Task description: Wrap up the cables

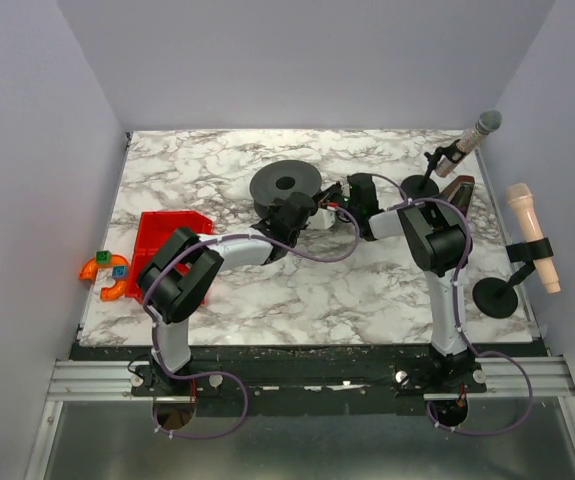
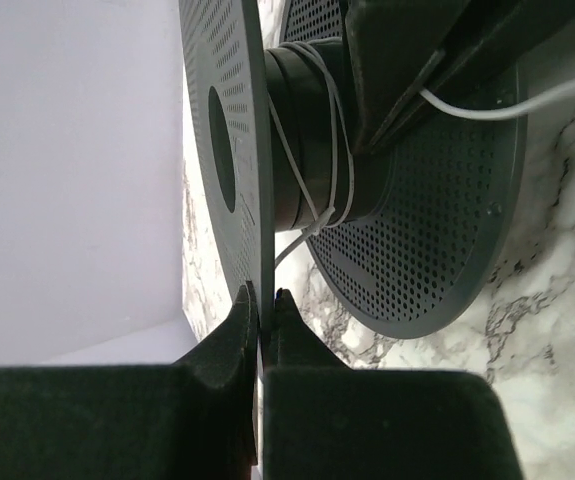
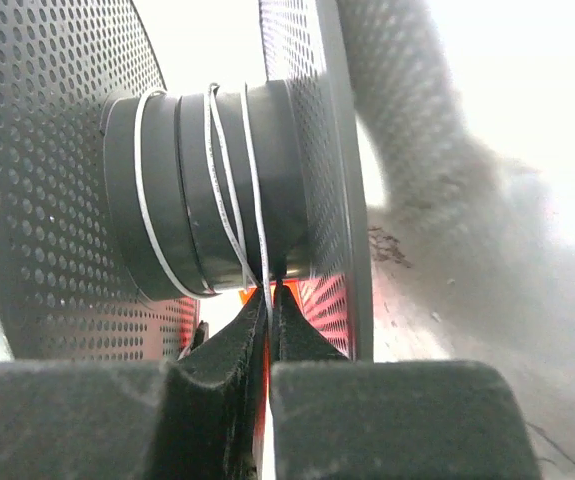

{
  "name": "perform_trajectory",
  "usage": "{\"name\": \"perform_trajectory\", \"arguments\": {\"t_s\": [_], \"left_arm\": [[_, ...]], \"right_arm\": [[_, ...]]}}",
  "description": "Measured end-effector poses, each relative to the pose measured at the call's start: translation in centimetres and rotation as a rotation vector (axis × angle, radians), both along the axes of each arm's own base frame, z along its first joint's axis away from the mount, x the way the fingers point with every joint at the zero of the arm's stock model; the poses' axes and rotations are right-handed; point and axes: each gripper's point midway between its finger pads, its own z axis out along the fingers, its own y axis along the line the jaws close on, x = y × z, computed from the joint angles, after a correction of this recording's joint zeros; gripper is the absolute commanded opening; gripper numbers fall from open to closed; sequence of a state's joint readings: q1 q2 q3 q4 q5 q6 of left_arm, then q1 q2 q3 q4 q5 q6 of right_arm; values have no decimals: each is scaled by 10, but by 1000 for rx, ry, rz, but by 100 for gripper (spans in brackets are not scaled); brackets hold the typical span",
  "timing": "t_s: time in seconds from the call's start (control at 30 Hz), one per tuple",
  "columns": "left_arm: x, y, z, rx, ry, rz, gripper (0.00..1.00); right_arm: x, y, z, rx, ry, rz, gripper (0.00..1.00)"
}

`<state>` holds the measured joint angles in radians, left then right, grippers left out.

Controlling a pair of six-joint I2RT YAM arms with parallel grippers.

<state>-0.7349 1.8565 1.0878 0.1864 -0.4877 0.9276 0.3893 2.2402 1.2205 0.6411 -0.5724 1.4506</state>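
White cable — thin, in several loose turns round the hub of a dark grey perforated spool. The spool sits mid-table toward the far side of the marble-patterned table.

Left to right in the top view:

- Orange curved toy piece, at the table's left edge, with small coloured blocks on it.
- Red bin, just beside the toy piece.
- Left gripper — clenched on the rim of the spool's flange. Its fingers pinch the thin perforated disc edge-on.
- Right gripper — just right of the spool and easing open on the white cable. The strand runs down off the hub and between the fingertips.
- Grey-headed microphone, on a black stand at the far right corner.
- Beige microphone, clipped to a round-based stand nearer along the right edge.
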Motion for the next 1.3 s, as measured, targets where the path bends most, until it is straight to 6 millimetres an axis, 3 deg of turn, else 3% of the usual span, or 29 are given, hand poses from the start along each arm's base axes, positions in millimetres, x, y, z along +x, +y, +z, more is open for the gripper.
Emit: {"name": "perform_trajectory", "arguments": {"t_s": [0.17,0.3,0.53,0.8,1.17,1.3], "left_arm": [[-2,-7,-8,-12,-1,31,0],[10,-15,-7,-33,5,83,0],[17,-25,-10,-38,35,117,0],[26,-38,-17,5,61,138,0],[28,-40,-22,50,84,159,0],[31,-43,-16,35,73,163,0]], "right_arm": [[6,-5,-9,-8,30,-89,12],[17,-9,-7,-20,29,-130,20],[27,-23,-11,-105,4,-120,23],[31,-37,-16,-139,-9,-121,45],[1,-65,-12,-145,32,-176,48],[-10,-83,-25,-197,75,-239,48]]}}
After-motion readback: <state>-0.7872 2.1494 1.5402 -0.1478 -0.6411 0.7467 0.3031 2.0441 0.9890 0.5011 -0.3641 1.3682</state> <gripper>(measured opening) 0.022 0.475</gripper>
